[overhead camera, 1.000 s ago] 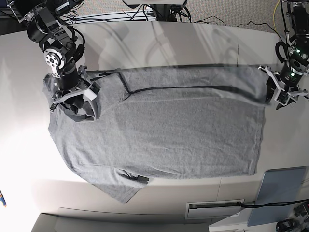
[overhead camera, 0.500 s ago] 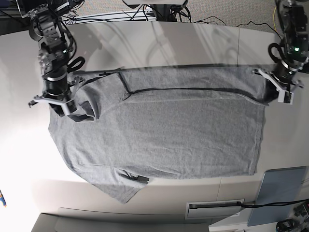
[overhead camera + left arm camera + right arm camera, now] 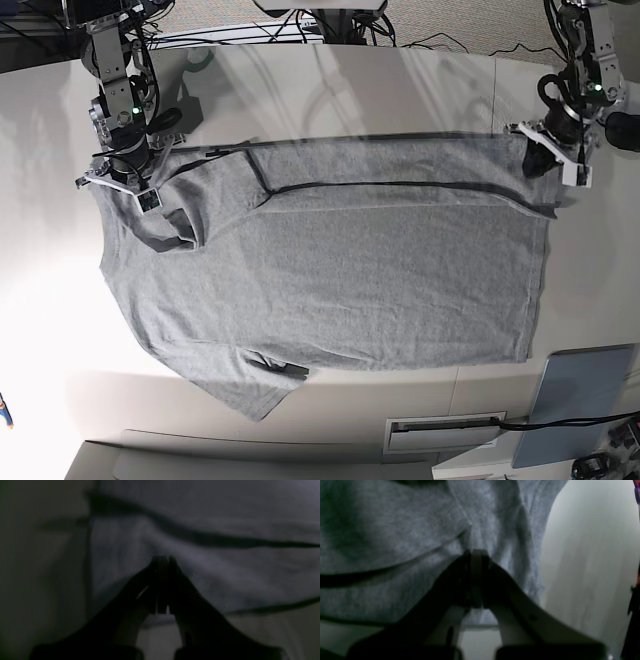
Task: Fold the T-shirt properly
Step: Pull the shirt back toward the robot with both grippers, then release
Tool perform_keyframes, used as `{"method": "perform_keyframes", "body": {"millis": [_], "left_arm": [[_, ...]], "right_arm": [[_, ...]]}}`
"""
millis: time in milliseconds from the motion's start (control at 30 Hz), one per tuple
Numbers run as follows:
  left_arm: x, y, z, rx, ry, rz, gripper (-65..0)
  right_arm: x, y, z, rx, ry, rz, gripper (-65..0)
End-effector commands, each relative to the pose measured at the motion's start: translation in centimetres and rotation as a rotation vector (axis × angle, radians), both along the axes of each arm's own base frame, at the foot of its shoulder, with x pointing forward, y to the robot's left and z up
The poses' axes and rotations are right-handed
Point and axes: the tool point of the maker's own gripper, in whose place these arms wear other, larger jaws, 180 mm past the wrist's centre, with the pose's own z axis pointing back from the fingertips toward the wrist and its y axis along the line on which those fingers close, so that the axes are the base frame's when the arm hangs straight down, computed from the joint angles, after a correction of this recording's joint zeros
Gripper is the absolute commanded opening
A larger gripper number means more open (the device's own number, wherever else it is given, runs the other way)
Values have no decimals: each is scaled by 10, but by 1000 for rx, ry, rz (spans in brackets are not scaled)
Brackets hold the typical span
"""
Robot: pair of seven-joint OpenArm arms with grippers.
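The grey T-shirt [image 3: 340,270] lies spread flat across the table, with a narrow strip folded over along its far edge. In the base view my right gripper [image 3: 122,190] is at the shirt's far left corner, by the sleeve. Its jaws are shut and pinch cloth that puckers toward the right gripper's tips [image 3: 476,552]. My left gripper [image 3: 536,162] is at the far right corner of the shirt. The dim left wrist view shows the left gripper [image 3: 162,560] shut, with the grey T-shirt cloth [image 3: 225,580] ridged up to its tips. No lettering shows.
A blue-grey panel [image 3: 585,395] and a white slotted fixture [image 3: 445,432] sit at the table's near right edge. Cables [image 3: 300,30] run behind the far edge. Bare table surface [image 3: 330,95] lies beyond the shirt, and more to its left.
Both grippers have gone from open to shut on the shirt's far corners. Both arms have drawn back toward the far edge of the table.
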Motion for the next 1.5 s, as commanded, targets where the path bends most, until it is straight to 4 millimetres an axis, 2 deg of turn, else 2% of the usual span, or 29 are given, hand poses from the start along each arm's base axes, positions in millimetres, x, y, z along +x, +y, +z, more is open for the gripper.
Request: {"method": "perform_keyframes", "body": {"millis": [0, 167, 333, 467, 733, 967, 1267, 1467], "left_arm": [[5, 7, 7, 9, -22, 7, -650], [-8, 10, -7, 8, 51, 14, -650], [-25, 5, -13, 12, 84, -50, -650], [-42, 8, -18, 30, 121, -81, -650], [-84, 25, -26, 78, 221, -123, -650], [-114, 22, -31, 67, 273, -177, -650], [-155, 27, -42, 110, 379, -204, -650], [-165, 44, -37, 133, 392, -165, -650]], "right_arm": [[4, -10, 9, -30, -14, -15, -650], [-5, -11, 3, -40, 15, -20, -650], [-32, -13, -12, -49, 82, -23, -650], [-52, -11, -19, -66, 120, -8, -650], [-91, 9, -9, -58, 144, 45, -650], [-118, 22, 5, -52, 158, 49, -650], [-163, 18, -1, -112, 255, 76, -650], [-179, 14, -2, -137, 277, 76, -650]]}}
